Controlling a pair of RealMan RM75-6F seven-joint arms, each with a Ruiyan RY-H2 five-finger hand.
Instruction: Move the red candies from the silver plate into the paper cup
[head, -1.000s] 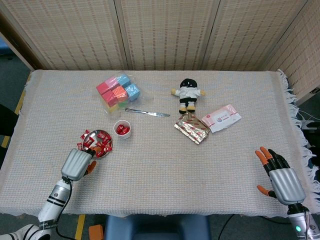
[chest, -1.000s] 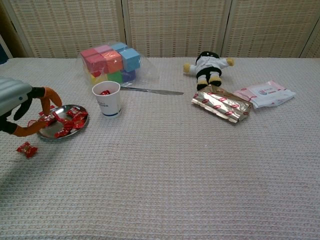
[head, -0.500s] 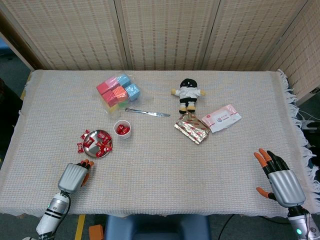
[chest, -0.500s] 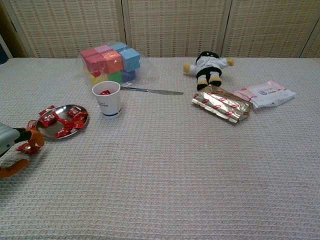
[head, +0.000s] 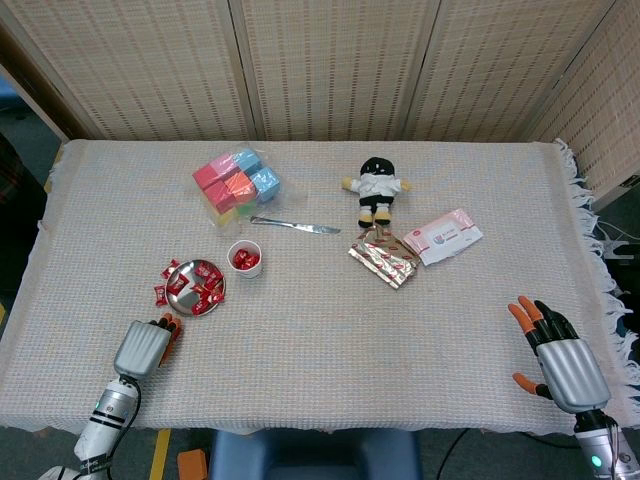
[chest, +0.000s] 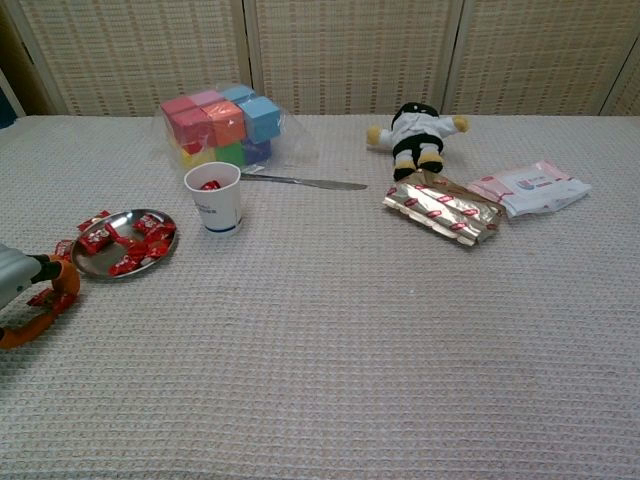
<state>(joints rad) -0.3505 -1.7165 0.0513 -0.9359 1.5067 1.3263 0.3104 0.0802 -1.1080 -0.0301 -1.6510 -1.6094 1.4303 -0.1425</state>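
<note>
Picking up a loose candy from the cloth: left hand (head: 146, 346) low on the tabletop (head: 330, 330) near the silver plate (head: 183, 296), fingers loosely curled, a red candy between them. Red candies (chest: 128, 238) remain on the plate, some in the paper cup (chest: 213, 196). Next: pinch it, carry it to the cup. Right hand (head: 556, 356) spread, idle.

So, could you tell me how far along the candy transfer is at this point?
Partly done. The paper cup already holds at least one red candy. Several red candies remain on the silver plate, and a few lie on the cloth beside it. The left hand sits near the table edge, short of the plate; a loose candy is between its fingers. The right hand is open, far off.
</note>
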